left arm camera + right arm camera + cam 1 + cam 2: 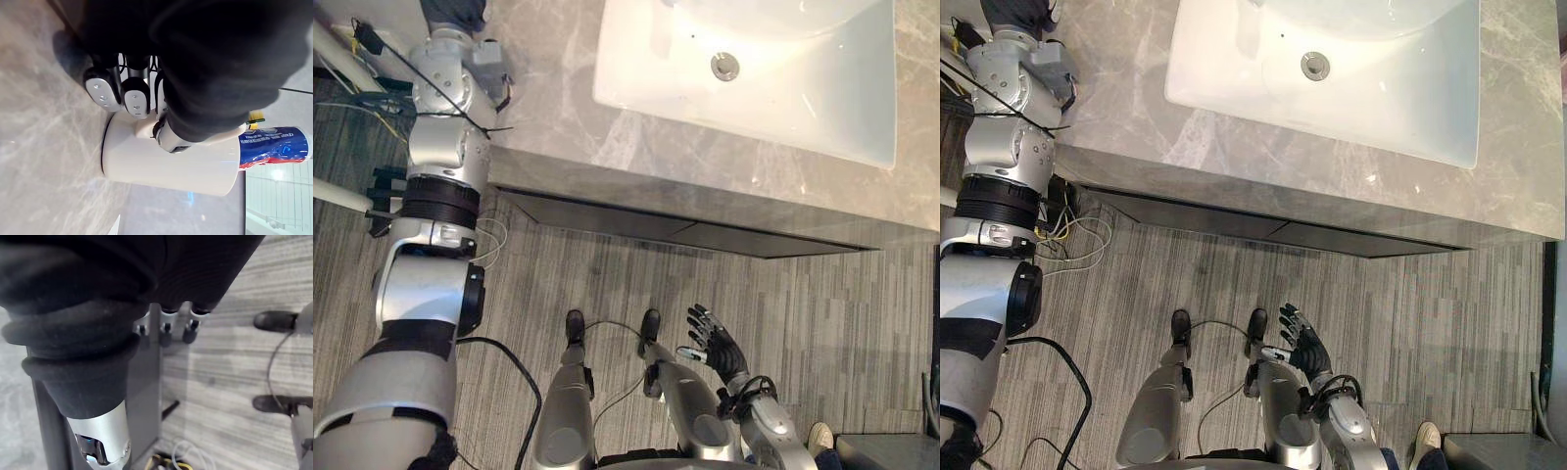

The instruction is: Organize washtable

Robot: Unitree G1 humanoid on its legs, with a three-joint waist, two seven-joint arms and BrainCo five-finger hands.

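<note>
My left hand (136, 98) is shut on a white cup (171, 169), with fingers and thumb curled round its side. A blue and red toothpaste tube (274, 147) sticks out of the cup's mouth. The cup's base is at the grey marble countertop (44, 147); I cannot tell if it touches. In the eye views my left arm reaches to the counter's far left corner, where the hand's dark cover (455, 12) shows. My right hand (715, 343) hangs low over the floor in front of the counter, open with fingers (165, 330) straight and holding nothing.
A white basin (803, 108) with a metal drain (725, 66) is set in the countertop (568, 127). A dark cabinet front (705, 235) runs below the counter's edge. A light shoe (820, 436) shows at the lower right on the striped grey floor (842, 323).
</note>
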